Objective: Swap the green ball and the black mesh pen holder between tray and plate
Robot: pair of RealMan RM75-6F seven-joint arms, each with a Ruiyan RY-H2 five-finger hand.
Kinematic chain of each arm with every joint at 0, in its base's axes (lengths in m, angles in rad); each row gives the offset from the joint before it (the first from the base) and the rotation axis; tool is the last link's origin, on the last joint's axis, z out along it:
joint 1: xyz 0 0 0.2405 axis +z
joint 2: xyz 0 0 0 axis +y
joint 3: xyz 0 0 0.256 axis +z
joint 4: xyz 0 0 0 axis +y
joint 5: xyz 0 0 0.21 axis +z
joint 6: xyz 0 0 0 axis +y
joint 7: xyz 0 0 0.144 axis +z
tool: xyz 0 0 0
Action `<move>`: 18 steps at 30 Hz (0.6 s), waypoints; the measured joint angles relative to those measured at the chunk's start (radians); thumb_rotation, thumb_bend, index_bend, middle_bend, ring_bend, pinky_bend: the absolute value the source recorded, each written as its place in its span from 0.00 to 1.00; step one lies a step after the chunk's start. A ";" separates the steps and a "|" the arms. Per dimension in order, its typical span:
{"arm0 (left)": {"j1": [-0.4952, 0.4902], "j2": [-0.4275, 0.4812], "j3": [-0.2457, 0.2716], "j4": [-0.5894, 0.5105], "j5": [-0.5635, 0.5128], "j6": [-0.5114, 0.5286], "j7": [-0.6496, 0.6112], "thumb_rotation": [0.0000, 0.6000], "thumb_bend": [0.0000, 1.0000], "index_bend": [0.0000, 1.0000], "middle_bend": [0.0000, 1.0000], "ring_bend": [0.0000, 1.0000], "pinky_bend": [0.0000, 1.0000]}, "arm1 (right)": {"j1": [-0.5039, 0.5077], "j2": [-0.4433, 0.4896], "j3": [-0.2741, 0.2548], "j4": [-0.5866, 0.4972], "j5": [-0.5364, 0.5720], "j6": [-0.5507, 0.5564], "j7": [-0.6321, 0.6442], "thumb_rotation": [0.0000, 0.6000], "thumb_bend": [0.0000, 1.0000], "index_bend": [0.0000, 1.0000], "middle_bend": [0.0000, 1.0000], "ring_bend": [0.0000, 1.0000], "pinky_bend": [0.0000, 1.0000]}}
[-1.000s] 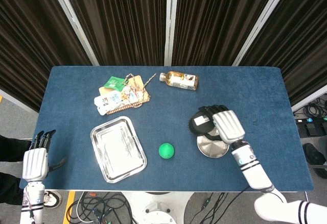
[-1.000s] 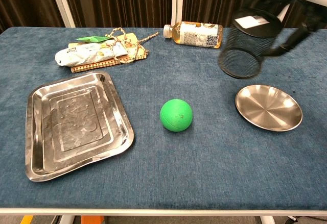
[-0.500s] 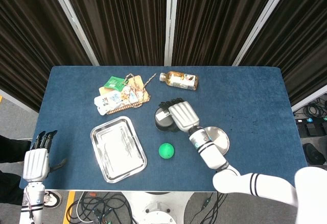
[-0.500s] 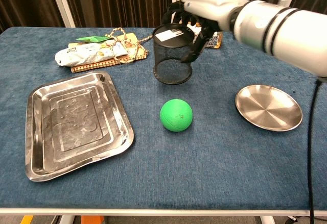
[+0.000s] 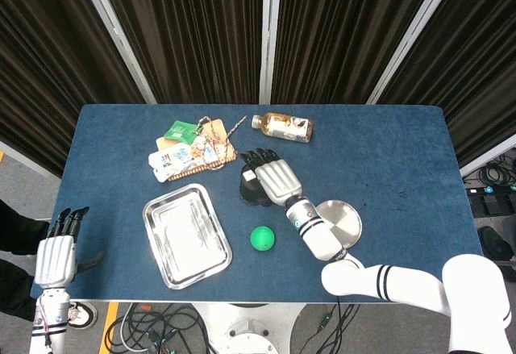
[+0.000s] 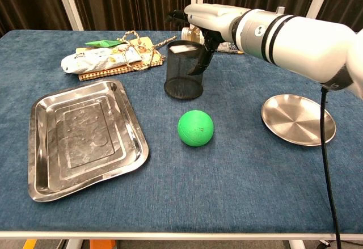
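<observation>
Under the right robot hand (image 6: 195, 19): the black wire-mesh cylindrical pen holder (image 6: 184, 70), upright, fingers curled over its rim and gripping it. Chest view suggests its base is on or just above the blue counter (image 6: 238, 175); can't tell which.

Left of that robot hand and nearer the robot: the rectangular shiny steel tray (image 6: 82, 138), nothing in it. Right of it and nearer the robot: the round steel plate (image 6: 298, 118), also holding nothing. Just below the holder, between tray and plate, the green ball (image 6: 195, 127) sits on bare counter, apart from everything.

Left robot hand (image 5: 56, 257) is over the counter's left edge, fingers straight and close together, holding nothing.

Progress, my read: roughly mid-swap. Holder is off the plate and just behind the ball, not in the tray. Ball is out of the tray but not on the plate. Next: set holder down where it is, just behind the ball, and release it.

Behind the robot hand: snack packets on a woven mat (image 6: 110, 59) and a lying tea bottle (image 5: 282, 127). Neither is part of the task.
</observation>
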State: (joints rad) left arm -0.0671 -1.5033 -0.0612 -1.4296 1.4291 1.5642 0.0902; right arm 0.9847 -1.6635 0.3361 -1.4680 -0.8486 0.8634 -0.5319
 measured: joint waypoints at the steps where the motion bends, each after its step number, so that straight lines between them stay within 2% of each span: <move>1: 0.001 0.000 -0.001 0.000 0.000 0.000 -0.001 1.00 0.09 0.13 0.16 0.08 0.30 | -0.005 0.007 -0.002 -0.015 -0.010 0.008 0.006 1.00 0.10 0.00 0.06 0.00 0.08; 6: 0.003 0.005 -0.003 -0.009 0.007 0.004 -0.003 1.00 0.09 0.13 0.16 0.08 0.30 | -0.052 0.075 -0.022 -0.149 -0.113 0.083 0.039 1.00 0.10 0.00 0.11 0.02 0.09; 9: 0.003 0.007 -0.003 -0.016 0.014 0.005 0.004 1.00 0.09 0.13 0.16 0.08 0.30 | -0.097 0.132 -0.058 -0.259 -0.209 0.146 0.044 1.00 0.09 0.00 0.15 0.06 0.12; 14: 0.001 0.005 -0.002 -0.021 0.020 0.001 0.013 1.00 0.09 0.13 0.16 0.08 0.30 | -0.190 0.211 -0.176 -0.407 -0.366 0.244 0.033 1.00 0.09 0.02 0.20 0.11 0.16; 18: 0.001 0.006 0.001 -0.027 0.031 0.003 0.024 1.00 0.09 0.13 0.16 0.08 0.30 | -0.238 0.225 -0.261 -0.439 -0.390 0.259 0.000 1.00 0.09 0.03 0.21 0.12 0.17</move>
State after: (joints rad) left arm -0.0663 -1.4977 -0.0603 -1.4564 1.4598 1.5669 0.1139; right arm 0.7469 -1.4385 0.0755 -1.9072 -1.2386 1.1226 -0.5317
